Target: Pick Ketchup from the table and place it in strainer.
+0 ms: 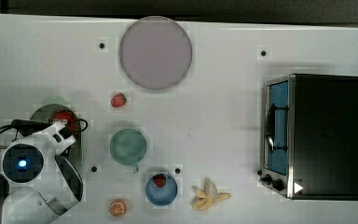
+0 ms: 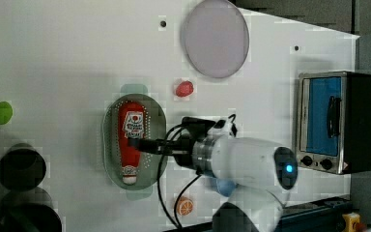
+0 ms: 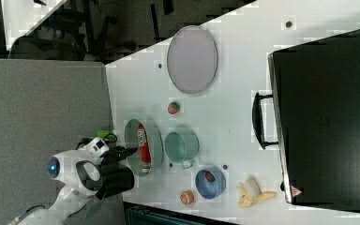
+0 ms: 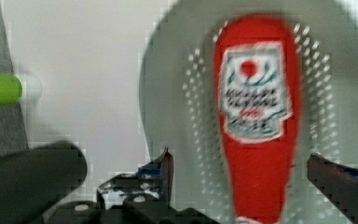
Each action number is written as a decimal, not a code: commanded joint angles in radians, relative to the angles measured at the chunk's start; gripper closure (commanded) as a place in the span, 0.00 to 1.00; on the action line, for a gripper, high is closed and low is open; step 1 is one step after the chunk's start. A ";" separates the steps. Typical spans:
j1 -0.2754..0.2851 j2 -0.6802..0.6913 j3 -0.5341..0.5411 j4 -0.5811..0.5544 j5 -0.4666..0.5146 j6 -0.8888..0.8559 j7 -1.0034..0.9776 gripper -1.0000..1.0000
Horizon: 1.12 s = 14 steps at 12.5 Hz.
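Since the ketchup already lies inside the strainer, the notes below read the scene as a release.

Ketchup [image 2: 129, 145]: lying flat along the strainer's long axis in the left view, label up, cap toward 6 o'clock, wide end toward 12; it rests on the perforated floor, so nothing needs to hold it.

Strainer [image 2: 109, 145]: pale green oval on the white desk [image 2: 67, 58], at about 9 o'clock from the arm's wrist in the left view; its raised wall is what keeps the bottle from rolling out.

Claw [image 4: 240, 172]: fingers spread wide, one on each side of the bottle's narrow end with clear gaps in the wrist view, so it grips nothing; it hangs well above the bottle.

Green cup [image 1: 128, 146]: at 3 o'clock from the strainer in the top view, well apart, not in the way.

Strawberry [image 1: 118, 100]: on the desk near 1 o'clock from the strainer in the top view, untouched.

Task progress: placing looks done; judging by the open fingers, what remains is lifting straight away without brushing the bottle or rim.
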 commanded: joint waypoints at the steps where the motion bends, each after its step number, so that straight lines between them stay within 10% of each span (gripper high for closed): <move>1: -0.118 -0.152 -0.024 0.031 0.013 -0.109 0.078 0.00; 6: -0.241 -0.380 -0.181 0.091 0.013 -0.421 0.077 0.00; 14: -0.251 -0.539 -0.459 0.374 0.059 -1.074 0.066 0.00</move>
